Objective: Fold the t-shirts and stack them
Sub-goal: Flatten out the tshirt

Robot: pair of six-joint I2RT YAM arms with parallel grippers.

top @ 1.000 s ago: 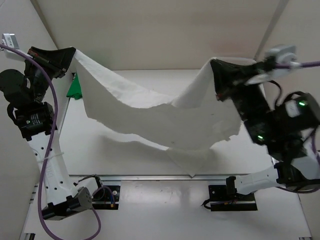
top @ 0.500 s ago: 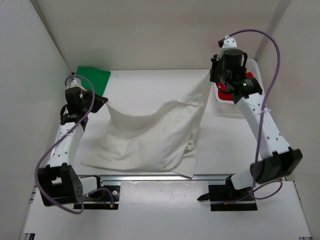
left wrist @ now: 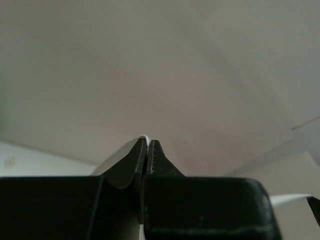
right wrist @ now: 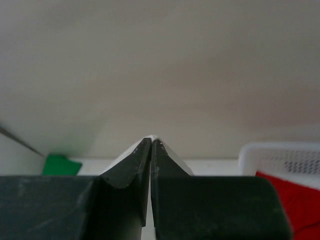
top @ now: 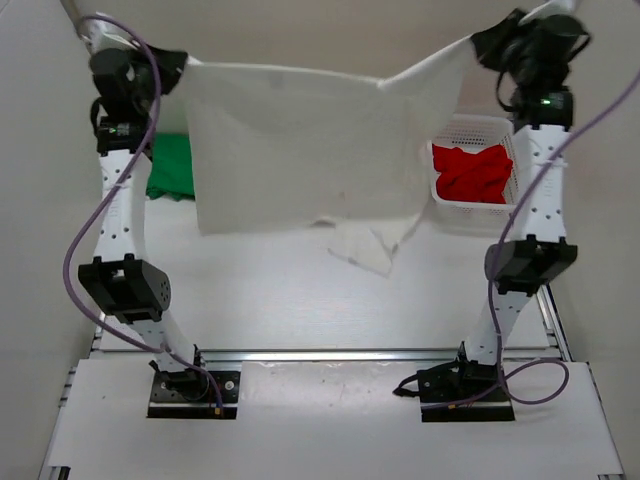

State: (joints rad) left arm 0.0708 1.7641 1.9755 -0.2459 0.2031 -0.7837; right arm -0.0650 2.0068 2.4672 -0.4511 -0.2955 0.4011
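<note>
Top external view: white t-shirt point(top: 300, 150) hung spread, left of the basket point(top: 470, 207).
Its hem perhaps brushes the table point(top: 300, 300); red t-shirt point(top: 472, 172) fills the basket, green t-shirt point(top: 170, 172) lies far left; beyond, left gripper point(top: 175, 68) and right gripper point(top: 480, 42) each pinch a top corner.

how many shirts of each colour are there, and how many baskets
white cloth t-shirt: 1
bright green cloth t-shirt: 1
red cloth t-shirt: 1
white plastic mesh basket: 1
total: 4
</note>
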